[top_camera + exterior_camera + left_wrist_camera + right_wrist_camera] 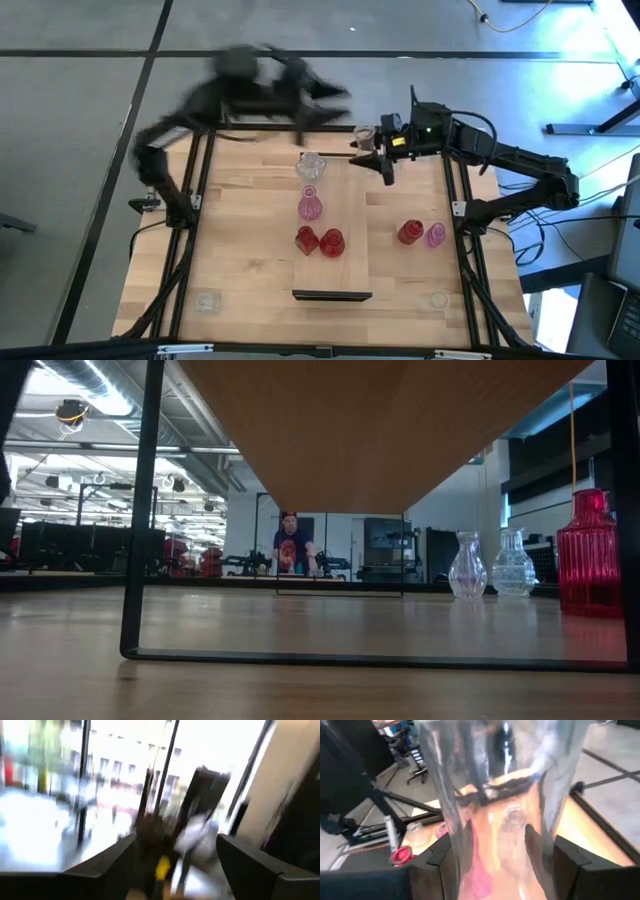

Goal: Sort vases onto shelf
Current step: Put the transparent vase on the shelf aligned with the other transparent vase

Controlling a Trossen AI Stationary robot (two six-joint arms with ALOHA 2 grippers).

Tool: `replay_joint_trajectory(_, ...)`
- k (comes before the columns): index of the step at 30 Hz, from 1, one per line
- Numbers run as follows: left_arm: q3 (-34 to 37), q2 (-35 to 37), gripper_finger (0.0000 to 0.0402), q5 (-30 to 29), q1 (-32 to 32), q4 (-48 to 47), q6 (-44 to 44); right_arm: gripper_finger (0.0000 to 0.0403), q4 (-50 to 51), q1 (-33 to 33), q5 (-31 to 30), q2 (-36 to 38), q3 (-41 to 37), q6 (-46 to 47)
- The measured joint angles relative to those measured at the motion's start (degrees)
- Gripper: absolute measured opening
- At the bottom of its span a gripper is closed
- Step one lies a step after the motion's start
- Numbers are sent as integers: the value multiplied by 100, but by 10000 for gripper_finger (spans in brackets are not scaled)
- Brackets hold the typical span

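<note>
The shelf [345, 190] is a light-wood board on black legs at the table's middle. On it stand a clear vase [311, 165], a pink vase [310, 207] and two red vases [307, 240] [332, 243]. My right gripper [372, 140] is at the shelf's far end, shut on another clear vase [364, 135] [495, 780]. My left gripper [330, 95] [175, 865] is blurred, raised beyond the table's far edge, open with nothing between its fingers. My right gripper pinches the clear vase's glass wall [465, 845] between its two fingers [437, 862], one on each side. The fingers come in about level from the table's right. The vase stands roughly upright, lifted clear above the shelf's far end.
A red vase [410, 232] and a pink vase [435, 235] stand on the table right of the shelf. Two clear squat vases [207, 300] [438, 298] sit near the front corners. The low view looks under the shelf [380, 430]. A person [291, 545] stands far behind.
</note>
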State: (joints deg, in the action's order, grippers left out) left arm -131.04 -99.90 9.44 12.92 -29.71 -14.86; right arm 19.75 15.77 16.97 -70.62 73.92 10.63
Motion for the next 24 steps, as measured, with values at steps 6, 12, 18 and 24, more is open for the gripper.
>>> replay_joint_trajectory(6, 121, -64, 277, -102, 36, 98, -24, 199, 141, -4, -114, 10, 8, -187)
replay_joint_trajectory(12, 33, 414, 275, -217, 46, 199, -115, 199, -752, -1, -230, 163, -733, -163)
replay_joint_trajectory(18, 106, 601, 275, -517, -136, -391, -111, 199, -2486, -96, -726, 591, -1982, 76)
replay_joint_trajectory(24, 57, 1059, 274, -1075, -324, -964, -49, 199, -3258, -330, -1323, 589, -2789, -126)
